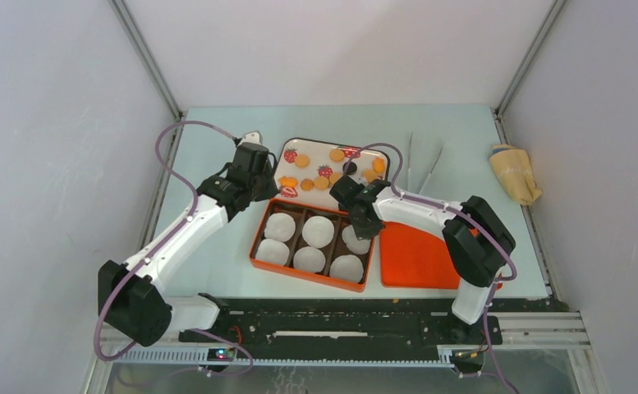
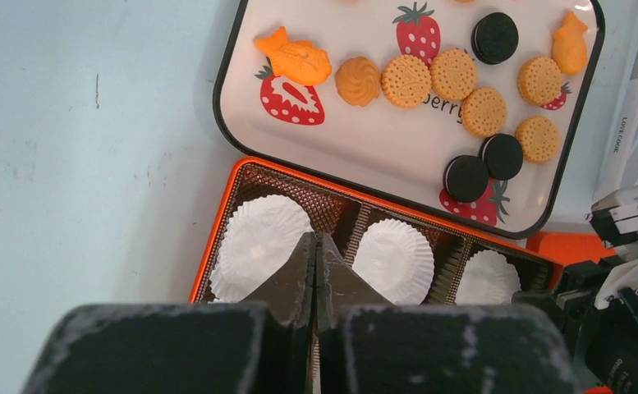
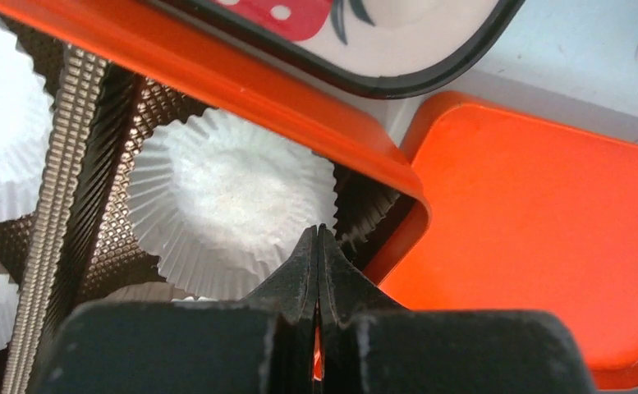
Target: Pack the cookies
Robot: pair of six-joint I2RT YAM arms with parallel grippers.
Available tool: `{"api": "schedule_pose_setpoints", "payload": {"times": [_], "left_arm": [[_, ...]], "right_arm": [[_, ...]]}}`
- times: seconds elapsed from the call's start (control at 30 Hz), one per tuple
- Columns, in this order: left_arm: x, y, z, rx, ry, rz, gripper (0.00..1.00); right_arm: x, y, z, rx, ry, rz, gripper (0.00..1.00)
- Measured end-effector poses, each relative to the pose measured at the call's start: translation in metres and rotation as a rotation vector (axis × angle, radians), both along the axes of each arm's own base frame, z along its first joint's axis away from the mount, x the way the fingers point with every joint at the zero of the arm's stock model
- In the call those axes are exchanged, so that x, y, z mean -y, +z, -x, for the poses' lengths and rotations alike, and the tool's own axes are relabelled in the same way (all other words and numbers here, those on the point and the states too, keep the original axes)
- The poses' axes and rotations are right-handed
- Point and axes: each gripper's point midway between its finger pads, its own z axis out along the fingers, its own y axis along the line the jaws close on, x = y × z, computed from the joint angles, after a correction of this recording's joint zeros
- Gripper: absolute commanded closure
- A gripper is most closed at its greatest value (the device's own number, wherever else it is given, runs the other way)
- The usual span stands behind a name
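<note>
- Spreading under everything, the pale table (image 1: 208, 246) carries the whole set-up, with both arm bases at its near edge.
- The left arm (image 1: 180, 234) reaches in from the left and the right arm (image 1: 430, 215) bends in from the right; both end over the box.
- An orange box (image 2: 217, 222) sits mid-table, split into six compartments by dark ribbed dividers.
- Its flat orange lid (image 1: 418, 258) lies just right of the box, touching it or nearly so.
- A white tray (image 2: 364, 139) with a black rim and red strawberry prints lies just behind the box, its near edge against the box's far wall.
- A yellowish cloth (image 1: 514, 172) is bunched at the table's right edge, well apart from the rest.
- White paper cups (image 1: 318, 231) fill the compartments, one in each, and none holds anything.
- The left gripper (image 2: 315, 246) has its jaws pressed together on nothing; its tip hangs over the far-left cup, perhaps just clear of it.
- The right gripper (image 3: 319, 238) is likewise closed tight and empty, its tip at the near edge of the far-right cup, close to the box's right corner.
- A pair of tweezers (image 1: 410, 164) lies on the table right of the tray.
- The cookies (image 2: 406, 80) are all on the tray, loosely scattered: mostly golden rounds, three black ones (image 2: 496, 37), and two orange fish shapes (image 2: 295, 57).
</note>
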Motion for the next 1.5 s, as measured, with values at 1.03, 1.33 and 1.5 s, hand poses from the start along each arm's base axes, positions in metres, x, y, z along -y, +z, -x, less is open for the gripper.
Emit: {"api": "schedule_pose_setpoints", "payload": {"times": [1.03, 1.33, 1.5], "left_arm": [[0.002, -0.003, 0.0, -0.008, -0.004, -0.004, 1.0], [0.009, -0.006, 0.002, -0.022, -0.029, 0.002, 0.99], [0.01, -0.006, 0.002, -0.019, -0.033, 0.004, 0.99]], "right_arm": [[0.023, 0.021, -0.085, 0.155, -0.127, -0.014, 0.66], [0.024, 0.14, -0.088, 0.399, -0.183, -0.247, 0.37], [0.065, 0.121, -0.112, 0.366, -0.319, -0.21, 0.31]]}}
